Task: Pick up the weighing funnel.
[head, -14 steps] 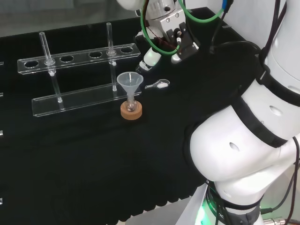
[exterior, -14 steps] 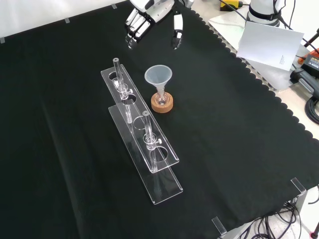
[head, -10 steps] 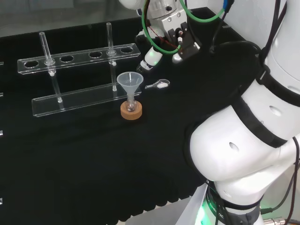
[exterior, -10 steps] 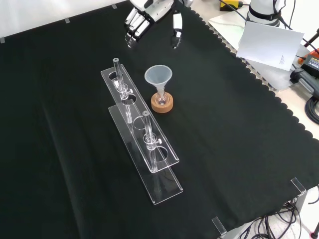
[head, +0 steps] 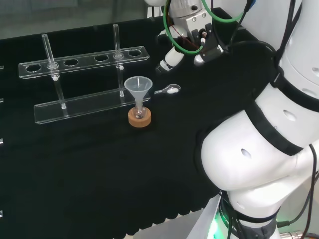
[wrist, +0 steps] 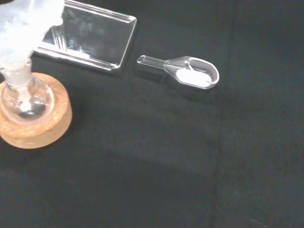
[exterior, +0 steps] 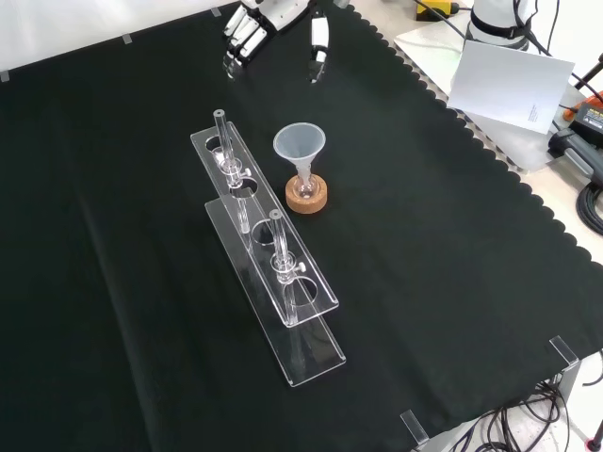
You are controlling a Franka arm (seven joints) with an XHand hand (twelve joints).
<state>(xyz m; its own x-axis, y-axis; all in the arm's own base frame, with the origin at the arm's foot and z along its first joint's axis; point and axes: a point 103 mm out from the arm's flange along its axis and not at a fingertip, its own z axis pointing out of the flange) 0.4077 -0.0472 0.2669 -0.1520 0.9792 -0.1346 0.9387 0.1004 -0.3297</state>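
- While I steer from afar, the biggest thing I see is the black-clothed surface (head: 99, 189), with the white arm (head: 259, 149) rising large at the head view's right.
- Next in size is a clear test-tube rack (head: 85, 60), lying lengthwise across the far left of the head view, with two tubes upright in it.
- Above the cloth hangs the hand (head: 192, 27), apart from every piece of ware. Its fingers (exterior: 240, 33) are spread and point downward, the thumb set off to one side, and they hold nothing.
- A cone-shaped funnel (head: 137, 85) stands mouth up, its stem in a small flask (wrist: 23, 97) on a cork ring (head: 139, 118), in front of the rack.
- Smallest is the weighing funnel (head: 168, 90). It lies flat on the cloth just right of the big funnel in the head view, with the hand above and beyond it. The wrist view shows its scoop (wrist: 190, 73) with a white patch inside, stem toward the rack's base.
- By my reading the task has barely begun: no contact is made. Lowering, closing on the piece and lifting all remain.
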